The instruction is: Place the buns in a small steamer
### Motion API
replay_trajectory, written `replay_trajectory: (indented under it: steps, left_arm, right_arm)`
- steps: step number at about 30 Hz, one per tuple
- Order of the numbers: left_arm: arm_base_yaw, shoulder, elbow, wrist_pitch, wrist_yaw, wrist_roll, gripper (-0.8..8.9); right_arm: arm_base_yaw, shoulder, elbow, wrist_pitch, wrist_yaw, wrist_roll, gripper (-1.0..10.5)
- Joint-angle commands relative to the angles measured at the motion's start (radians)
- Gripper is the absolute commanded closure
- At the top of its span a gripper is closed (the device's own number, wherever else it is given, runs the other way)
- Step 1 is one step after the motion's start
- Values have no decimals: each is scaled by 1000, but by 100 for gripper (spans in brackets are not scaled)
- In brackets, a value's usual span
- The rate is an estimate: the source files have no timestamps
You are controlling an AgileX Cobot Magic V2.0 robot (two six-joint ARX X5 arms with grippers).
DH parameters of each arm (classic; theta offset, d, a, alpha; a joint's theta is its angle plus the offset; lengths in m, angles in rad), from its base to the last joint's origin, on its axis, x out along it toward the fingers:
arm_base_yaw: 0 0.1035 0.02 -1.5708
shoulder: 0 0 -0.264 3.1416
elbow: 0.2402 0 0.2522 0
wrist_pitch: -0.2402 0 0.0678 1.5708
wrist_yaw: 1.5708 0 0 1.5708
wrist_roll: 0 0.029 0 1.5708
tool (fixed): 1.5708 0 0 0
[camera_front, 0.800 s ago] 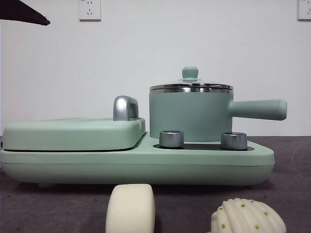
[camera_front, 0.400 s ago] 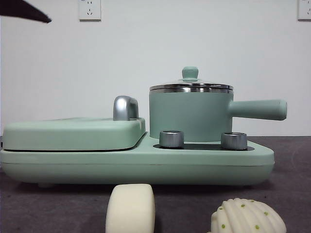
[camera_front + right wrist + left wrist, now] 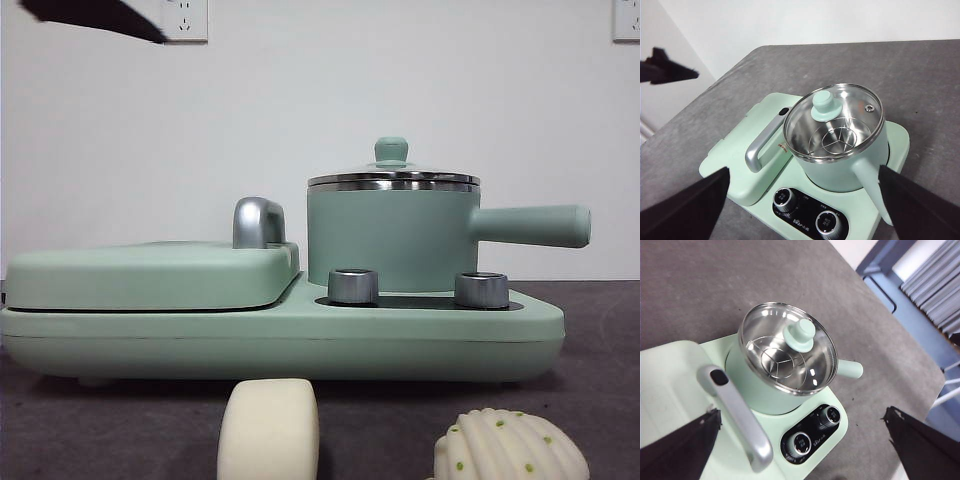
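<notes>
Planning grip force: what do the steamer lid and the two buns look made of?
Lid: clear glass, apparently, since the steel rack shows through it; shiny chrome rim; matte green knob, probably plastic. Smooth bun and ribbed bun: matte cream, foam- or rubber-like, probably soft, though unconfirmed.

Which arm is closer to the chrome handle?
Left. The left gripper hangs open over the chrome handle, which runs up beside one jaw. The right gripper hovers farther off, on the pot side.
</notes>
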Motion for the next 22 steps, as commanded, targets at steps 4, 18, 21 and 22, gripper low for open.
replay_trajectory:
  steps: [4, 18, 21, 22]
  left_arm:
    - [-70, 204, 215, -50, -40, 53, 287]
    - [-272, 540, 446, -13, -276, 212, 287]
    - [-301, 570, 446, 32, -307, 212, 287]
    - [-312, 583, 446, 61, -323, 213, 287]
  right_arm:
    - [3, 4, 16, 8, -3, 3, 473]
    - [3, 4, 16, 8, -4, 3, 473]
    - [3, 4, 16, 8, -3, 3, 473]
    - [3, 4, 16, 8, -3, 3, 473]
